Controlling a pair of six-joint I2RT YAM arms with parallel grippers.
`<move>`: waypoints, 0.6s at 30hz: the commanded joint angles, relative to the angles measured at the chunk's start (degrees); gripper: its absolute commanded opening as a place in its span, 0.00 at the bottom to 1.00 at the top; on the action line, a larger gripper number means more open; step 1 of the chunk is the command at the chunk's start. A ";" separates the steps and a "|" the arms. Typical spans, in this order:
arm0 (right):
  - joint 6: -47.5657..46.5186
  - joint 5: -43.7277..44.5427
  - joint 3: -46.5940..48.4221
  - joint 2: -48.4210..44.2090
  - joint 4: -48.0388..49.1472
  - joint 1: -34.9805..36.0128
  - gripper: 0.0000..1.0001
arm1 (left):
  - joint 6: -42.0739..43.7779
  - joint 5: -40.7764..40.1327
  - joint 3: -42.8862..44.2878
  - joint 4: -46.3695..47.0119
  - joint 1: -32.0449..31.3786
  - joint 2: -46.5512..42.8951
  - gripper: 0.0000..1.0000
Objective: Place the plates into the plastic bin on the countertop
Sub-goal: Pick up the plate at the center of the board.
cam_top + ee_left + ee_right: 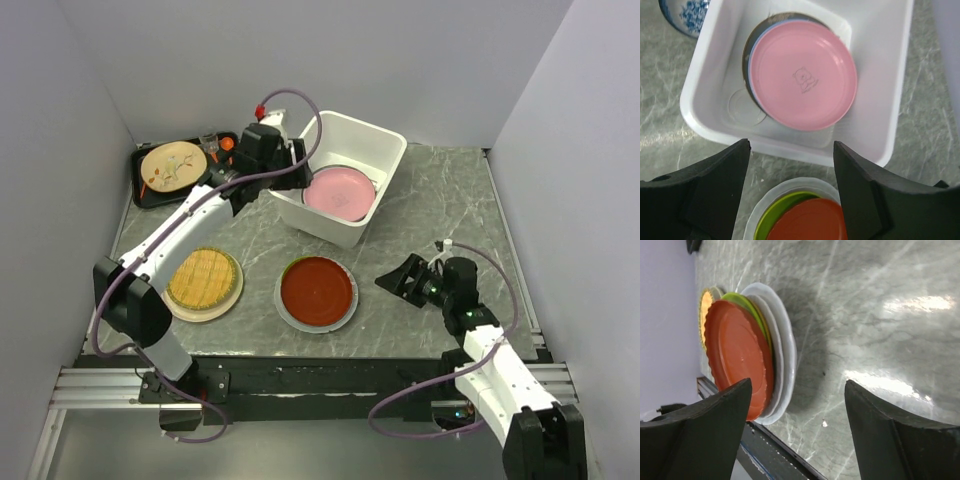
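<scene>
The white plastic bin (pixel 381 148) stands at the back of the countertop (pixel 440 210). A pink plate (pixel 340 192) lies in it on top of a light blue one (pixel 753 50) and a darker one. My left gripper (pixel 290 165) hovers open over the bin's near-left wall (pixel 790 150), nothing between its fingers. In front of the bin, a red plate (pixel 317 290) tops a stack with a lime green plate (pixel 744 304) and white plates (pixel 783 352) under it. A woven yellow plate (pixel 204 279) lies to the left. My right gripper (pixel 397 281) is open, low beside the stack (pixel 735 352).
A black tray (pixel 143 190) at the back left holds a cream twig-pattern plate (pixel 172 165) and small items. A blue-patterned dish (pixel 682 14) sits beside the bin. Grey walls close in on three sides. The table's metal front rail (pixel 300 385) runs along the near edge.
</scene>
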 commanded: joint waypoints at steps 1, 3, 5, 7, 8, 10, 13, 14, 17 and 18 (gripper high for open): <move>-1.93 1.36 5.05 2.47 2.75 3.01 0.79 | -1.43 -0.08 -4.12 2.78 -0.16 -4.25 0.73; -2.19 2.24 5.93 4.32 2.84 4.59 0.75 | -1.78 -0.25 -6.85 3.48 -0.16 -5.31 0.73; -2.19 3.11 6.63 5.81 3.19 5.82 0.69 | -2.14 -0.43 -9.04 3.57 -0.16 -5.75 0.73; -2.36 3.47 7.16 7.39 3.54 7.58 0.64 | -2.75 -0.25 -10.72 4.18 -0.16 -6.63 0.73; -2.37 3.91 7.68 8.01 3.63 8.02 0.64 | -2.84 -0.08 -12.46 4.45 -0.16 -6.98 0.73; -2.63 4.44 8.21 9.59 3.63 9.60 0.63 | -3.19 -0.16 -13.97 4.71 -0.16 -7.95 0.73; -2.89 5.93 9.27 11.43 3.37 11.71 0.60 | -3.28 -0.95 -17.04 4.63 -0.16 -9.53 0.73; -2.98 6.28 9.62 11.79 3.45 12.15 0.59 | -3.28 -0.96 -18.44 4.45 -0.16 -9.97 0.73; -2.72 7.42 9.97 13.37 4.33 13.91 0.56 | -3.28 -1.83 -20.83 3.84 -0.16 -11.90 0.73; -2.54 7.51 10.06 13.81 4.68 14.44 0.55 | -3.45 -1.83 -21.44 3.92 -0.07 -12.86 0.73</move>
